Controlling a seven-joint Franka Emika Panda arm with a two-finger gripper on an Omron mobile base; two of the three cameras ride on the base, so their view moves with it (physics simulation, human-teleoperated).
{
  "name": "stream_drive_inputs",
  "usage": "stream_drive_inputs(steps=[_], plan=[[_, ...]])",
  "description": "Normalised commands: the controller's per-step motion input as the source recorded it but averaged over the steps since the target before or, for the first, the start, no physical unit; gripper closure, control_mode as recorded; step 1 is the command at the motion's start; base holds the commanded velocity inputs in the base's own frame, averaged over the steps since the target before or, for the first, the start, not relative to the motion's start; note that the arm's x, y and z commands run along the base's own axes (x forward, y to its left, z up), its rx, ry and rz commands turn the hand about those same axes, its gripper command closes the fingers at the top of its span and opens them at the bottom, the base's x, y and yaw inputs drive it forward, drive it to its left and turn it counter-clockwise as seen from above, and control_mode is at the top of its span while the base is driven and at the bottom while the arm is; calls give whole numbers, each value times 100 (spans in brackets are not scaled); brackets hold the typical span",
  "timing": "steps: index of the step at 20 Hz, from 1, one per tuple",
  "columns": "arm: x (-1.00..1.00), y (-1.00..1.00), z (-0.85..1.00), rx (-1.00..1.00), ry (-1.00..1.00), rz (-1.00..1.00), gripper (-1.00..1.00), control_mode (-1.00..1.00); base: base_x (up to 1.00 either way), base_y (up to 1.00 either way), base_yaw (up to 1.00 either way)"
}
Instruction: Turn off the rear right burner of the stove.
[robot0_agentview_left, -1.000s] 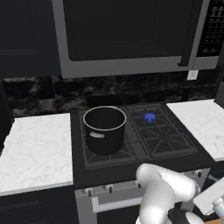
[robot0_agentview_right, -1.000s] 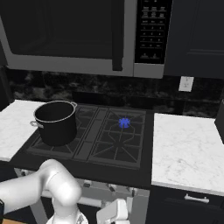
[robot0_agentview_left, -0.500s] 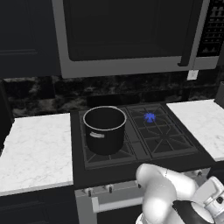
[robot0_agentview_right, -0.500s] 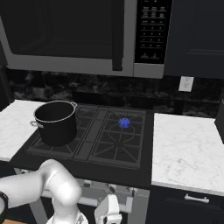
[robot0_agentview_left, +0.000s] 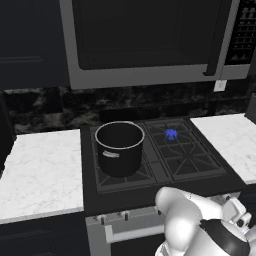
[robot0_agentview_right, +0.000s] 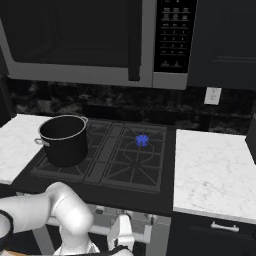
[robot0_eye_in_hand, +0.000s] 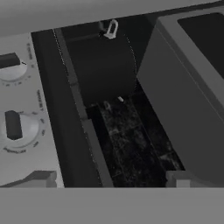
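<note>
The rear right burner (robot0_agentview_left: 171, 134) was alight, its small blue flame showing at the back right of the stove (robot0_agentview_left: 200, 172), so the task was not yet done.

Nearest the stove's front edge, the gripper (robot0_agentview_right: 121, 234) hung low before the silver front panel, below the cooktop and toward the stove's right half. Its jaws stood wide apart and held nothing. The hand view looked roughly level across the panel, where two dark-tipped knobs (robot0_eye_in_hand: 13, 124) sat close at one side, apart from the gripper. Which of them governs the lit burner could not be told.

On the stove's front left grate stood the black pot (robot0_agentview_left: 119, 148), well clear of the flame. Behind and above the stove hung the microwave (robot0_agentview_left: 145, 40). White marble counters (robot0_agentview_left: 37, 172) flanked the stove on both sides.

In my judgement the approach was underway: what remained was to reach the right knob, close on it, and turn it until the flame went out.
</note>
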Motion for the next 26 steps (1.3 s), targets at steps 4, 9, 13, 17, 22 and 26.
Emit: stream_drive_inputs(steps=[4,9,13,17,22,26], plan=[[21,-10,-7,0,6,-2,-100,-100,0,0,0],[4,-17,-28,0,7,-3,-100,-100,0,0,0],[-6,-27,-45,6,5,-5,-100,-100,0,0,0],[-3,-18,-29,22,0,-5,-100,-100,0,0,0],[1,-7,-8,24,2,-7,-100,-100,0,0,0],[20,0,0,14,4,-3,-100,-100,0,0,0]])
